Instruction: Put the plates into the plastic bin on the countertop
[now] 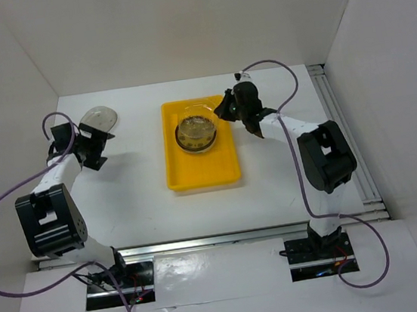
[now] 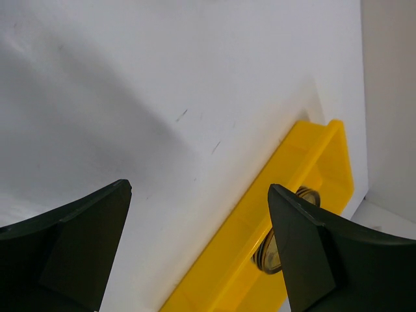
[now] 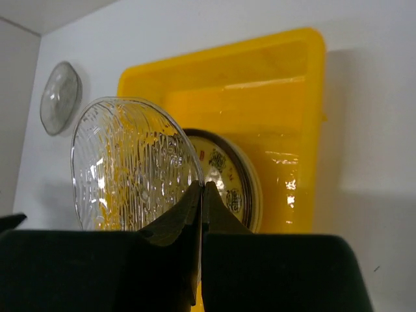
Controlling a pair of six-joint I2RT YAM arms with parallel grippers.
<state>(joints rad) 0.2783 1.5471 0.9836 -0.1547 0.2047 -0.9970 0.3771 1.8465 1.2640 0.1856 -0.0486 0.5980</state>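
a: right gripper (image 3: pixel 200 195)?
b: clamped on the rim of a clear plate (image 3: pixel 130 162), held tilted over the yellow bin (image 1: pixel 203 173), above a patterned plate (image 3: pixel 227 185) lying inside.
a: left gripper (image 2: pixel 198 192)?
b: jaws wide, empty. a second clear plate (image 1: pixel 99 117) lies near it, far left on the countertop (image 1: pixel 138 203).

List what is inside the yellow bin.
A round yellow-and-brown patterned plate lies in the shallow yellow plastic bin. The clear glass plate in the right gripper overlaps it; anything beneath it is covered.
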